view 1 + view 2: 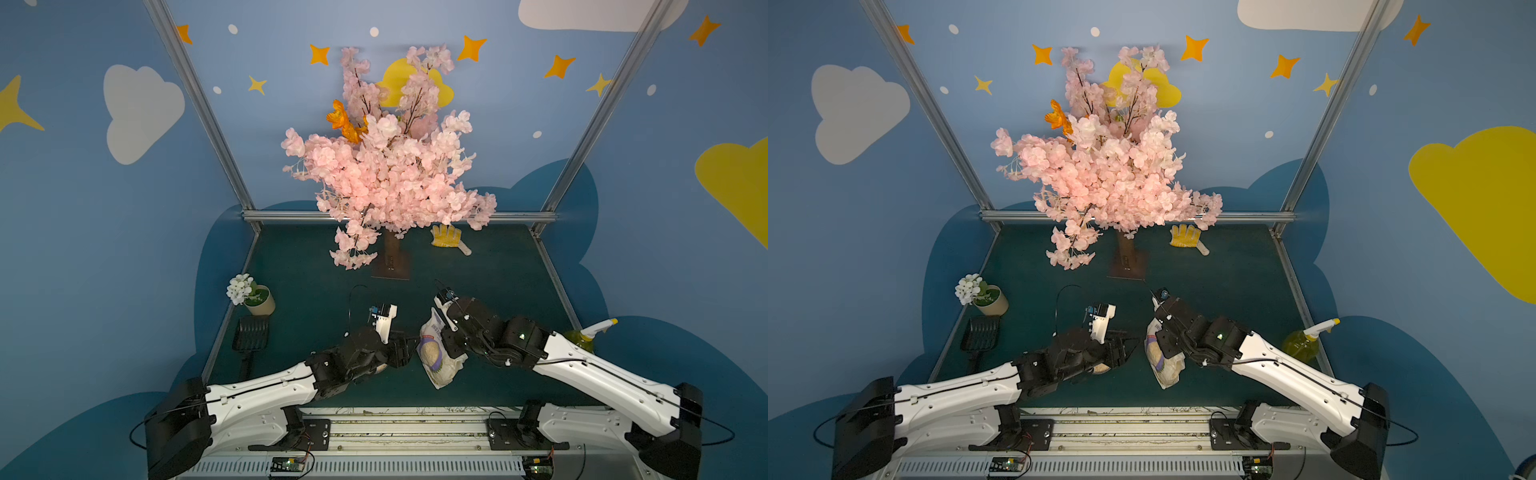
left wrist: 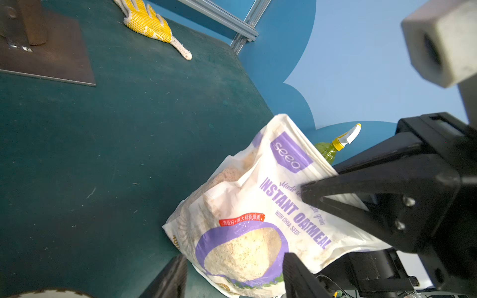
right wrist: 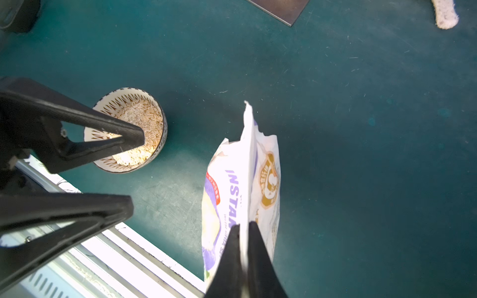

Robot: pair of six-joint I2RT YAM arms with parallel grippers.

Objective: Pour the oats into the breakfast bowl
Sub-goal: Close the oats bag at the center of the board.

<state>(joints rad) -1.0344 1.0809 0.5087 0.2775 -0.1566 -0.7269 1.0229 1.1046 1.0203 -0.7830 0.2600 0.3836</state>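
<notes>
My right gripper point(image 3: 244, 227) was clamped on a thin edge of the crinkly white-and-clear plastic oats bag point(image 3: 232, 185) with purple print. Whether the bag's base touched the dark green table point(image 3: 361, 129) I couldn't tell. The left gripper point(image 3: 134, 170) stood with its jaws apart, holding nothing, above the small round cream-white bowl point(image 3: 121, 98) with a brown pattern. Pale beige oat flakes point(image 3: 142, 116) lay inside the bowl, which sat near the table's front edge, beside the bag.
</notes>
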